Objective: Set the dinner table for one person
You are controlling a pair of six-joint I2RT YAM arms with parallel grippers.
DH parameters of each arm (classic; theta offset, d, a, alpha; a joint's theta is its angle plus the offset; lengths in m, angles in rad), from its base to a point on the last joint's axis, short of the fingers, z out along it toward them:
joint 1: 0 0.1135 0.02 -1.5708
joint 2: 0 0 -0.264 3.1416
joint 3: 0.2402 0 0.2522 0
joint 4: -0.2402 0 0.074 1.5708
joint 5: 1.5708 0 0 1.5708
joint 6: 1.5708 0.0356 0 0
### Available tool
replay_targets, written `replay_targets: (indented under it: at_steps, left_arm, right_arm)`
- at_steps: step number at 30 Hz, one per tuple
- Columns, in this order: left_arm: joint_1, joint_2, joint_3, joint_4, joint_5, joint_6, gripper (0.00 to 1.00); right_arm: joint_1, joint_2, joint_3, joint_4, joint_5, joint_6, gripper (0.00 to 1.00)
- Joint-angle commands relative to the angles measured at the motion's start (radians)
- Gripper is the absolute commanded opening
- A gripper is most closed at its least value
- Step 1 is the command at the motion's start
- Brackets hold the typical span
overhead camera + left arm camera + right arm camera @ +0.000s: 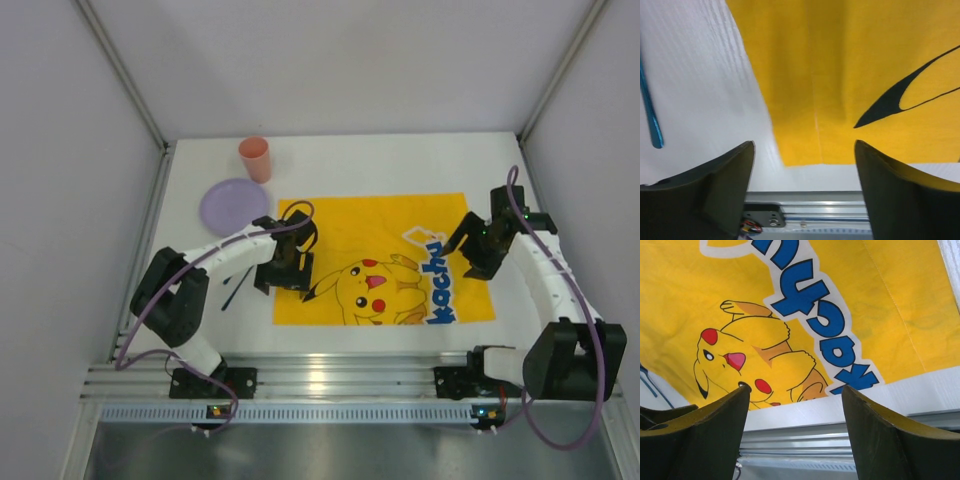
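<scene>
1. White bench (450, 165) fills a walled cell, seen from above, with a ribbed aluminium rail (320, 385) along its near edge.
2. A yellow cloth (370, 225) printed with Pikachu and blue lettering lies flat mid-bench.
3. A lilac plate (236, 206) sits just beside the cloth's far left corner, and a salmon cup (255, 159) stands upright just behind it.
4. A thin blue utensil (650, 115) lies on bare bench left of the cloth; its type is unclear.
5. The left pincer (804, 147) hangs over the cloth's near left corner, fingers apart and empty.
6. The right pincer (795, 390) hangs over the cloth's right side near the lettering, fingers apart and empty.
</scene>
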Motion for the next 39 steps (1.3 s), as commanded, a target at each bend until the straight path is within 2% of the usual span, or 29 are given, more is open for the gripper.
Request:
replay_targets:
  at_steps: [1,7,12,17,20,22,25,30,35,39]
  left_arm:
    - [0.003,-0.058,0.070,-0.103,-0.082,-0.037,0.97]
    - [0.046,-0.070,0.273,-0.197,-0.172,-0.044,0.98]
    - [0.208,-0.046,0.380,-0.177,-0.218,-0.056,0.98]
    - [0.418,-0.032,0.370,-0.085,-0.216,-0.113,0.98]
    - [0.487,-0.024,0.330,0.018,-0.221,-0.107,0.98]
    - [0.536,-0.003,0.315,0.106,-0.166,-0.070,0.98]
    - [0.615,0.082,0.334,0.150,-0.062,-0.051,0.98]
    - [0.681,0.201,0.371,0.248,0.002,-0.050,0.98]
    - [0.704,0.309,0.434,0.254,-0.018,-0.035,0.98]
    - [0.716,0.369,0.460,0.262,-0.005,-0.031,0.95]
  right_arm:
    - [0.012,-0.050,0.000,0.003,-0.010,-0.016,0.75]
    - [0.014,-0.119,0.036,-0.055,-0.061,-0.041,0.76]
    - [0.023,-0.180,0.056,-0.100,-0.094,-0.093,0.76]
    - [0.095,-0.201,0.034,-0.118,-0.021,-0.099,0.77]
    - [0.118,-0.171,0.048,-0.120,-0.013,-0.127,0.77]
    - [0.121,-0.152,0.079,-0.109,-0.027,-0.139,0.78]
    - [0.121,-0.093,0.138,-0.118,0.002,-0.153,0.79]
    - [0.120,0.004,0.226,-0.153,0.036,-0.196,0.79]
    - [0.121,0.024,0.191,-0.104,-0.036,-0.153,0.78]
    - [0.120,0.055,0.191,-0.100,-0.010,-0.144,0.78]
